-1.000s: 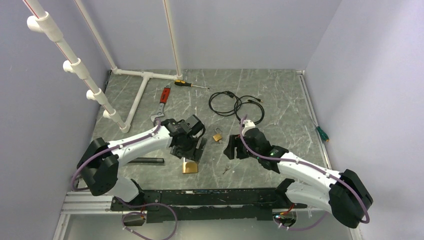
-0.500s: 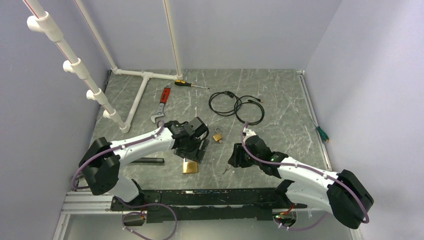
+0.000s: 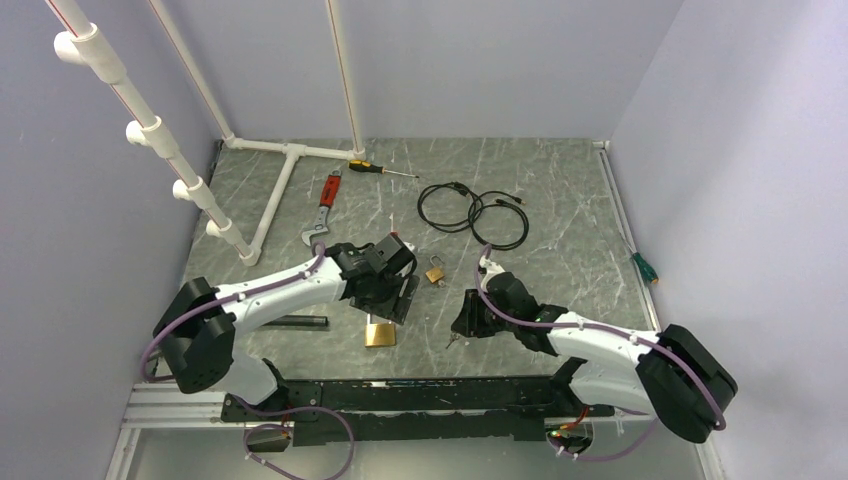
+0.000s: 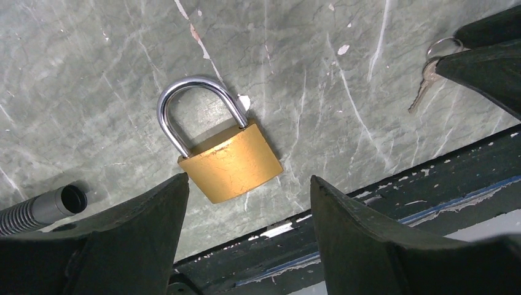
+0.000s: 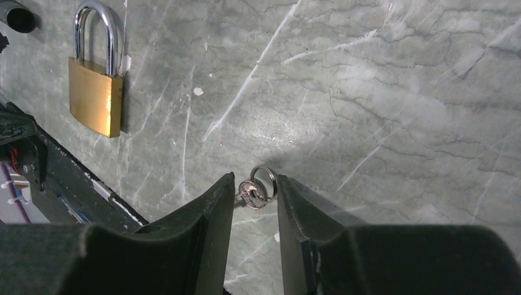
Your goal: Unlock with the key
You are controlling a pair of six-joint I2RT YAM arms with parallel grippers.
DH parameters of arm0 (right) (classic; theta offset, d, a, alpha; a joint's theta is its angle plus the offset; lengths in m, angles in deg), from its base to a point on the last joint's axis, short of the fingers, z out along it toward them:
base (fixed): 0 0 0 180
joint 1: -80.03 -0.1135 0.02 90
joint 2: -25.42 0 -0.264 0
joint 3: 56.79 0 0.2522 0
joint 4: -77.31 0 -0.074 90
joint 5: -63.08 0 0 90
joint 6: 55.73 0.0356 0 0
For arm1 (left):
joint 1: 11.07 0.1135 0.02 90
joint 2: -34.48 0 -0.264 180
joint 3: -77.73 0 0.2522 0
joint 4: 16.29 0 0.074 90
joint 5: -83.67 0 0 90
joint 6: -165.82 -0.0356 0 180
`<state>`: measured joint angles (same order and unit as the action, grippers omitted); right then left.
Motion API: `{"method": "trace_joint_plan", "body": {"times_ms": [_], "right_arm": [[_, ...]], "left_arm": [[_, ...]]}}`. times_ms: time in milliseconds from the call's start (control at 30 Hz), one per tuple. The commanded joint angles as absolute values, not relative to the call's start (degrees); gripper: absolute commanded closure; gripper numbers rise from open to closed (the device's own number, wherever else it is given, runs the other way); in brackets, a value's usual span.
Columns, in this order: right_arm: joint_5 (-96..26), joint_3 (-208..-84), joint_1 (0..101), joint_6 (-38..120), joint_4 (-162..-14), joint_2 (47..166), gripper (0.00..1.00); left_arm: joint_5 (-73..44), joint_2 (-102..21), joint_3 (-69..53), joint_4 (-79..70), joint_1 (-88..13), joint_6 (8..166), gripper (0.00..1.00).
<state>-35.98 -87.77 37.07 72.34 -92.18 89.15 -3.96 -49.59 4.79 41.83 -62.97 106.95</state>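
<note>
- The key (image 5: 250, 192), on its ring, is laid flat on the grey marbled desk (image 3: 560, 200), close to the near edge and a little right of centre.
- The right gripper (image 5: 256, 184) is lowered over the key, with one finger on each side of the key's head and ring. The jaws are drawn narrow, but it cannot be told whether the key is pinched.
- The large brass padlock (image 4: 230, 161) is laid flat to the left of the key and apart from it. Its steel shackle is seated in the body and pointed toward the far side.
- The left gripper (image 4: 249, 187) is held over that padlock with its jaws spread wider than the lock's body, and nothing is gripped.
- A small brass padlock (image 3: 435, 271) is seen farther back, between the two arms.
- A black ribbed tube (image 4: 40, 208) is laid to the left of the large padlock.
- A black rail (image 3: 400, 395) is run along the near edge of the desk.
- Toward the far side, a coiled black cable (image 3: 472, 212), a red-handled adjustable wrench (image 3: 322, 205) and a screwdriver (image 3: 382, 169) are laid out.
- A white pipe frame (image 3: 285, 180) is set at the far left.
- A green-handled tool (image 3: 643, 267) is laid at the right edge.
</note>
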Motion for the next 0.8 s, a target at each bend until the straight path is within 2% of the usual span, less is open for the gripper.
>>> {"method": "trace_joint_plan", "body": {"times_ms": [0, 167, 433, 767], "right_arm": [[-36.76, -86.44, 36.64, 72.86, -94.64, 90.51, 0.69], [-36.94, -85.88, 36.62, 73.33, -96.32, 91.66, 0.77], [-37.81, -85.86, 36.62, 73.92, -98.36, 92.68, 1.00], [-34.08, -87.83, 36.62, 73.94, -94.67, 84.52, 1.00]], "left_arm": [[-4.52, -47.55, 5.18, 39.71, -63.14, 107.03, 0.24], [-4.47, -47.46, 5.35, 39.20, -63.13, 107.02, 0.25], [-4.65, -47.80, 5.44, 37.89, -63.13, 106.76, 0.26], [-8.97, -43.42, 9.22, 28.50, -63.17, 107.37, 0.28]]}}
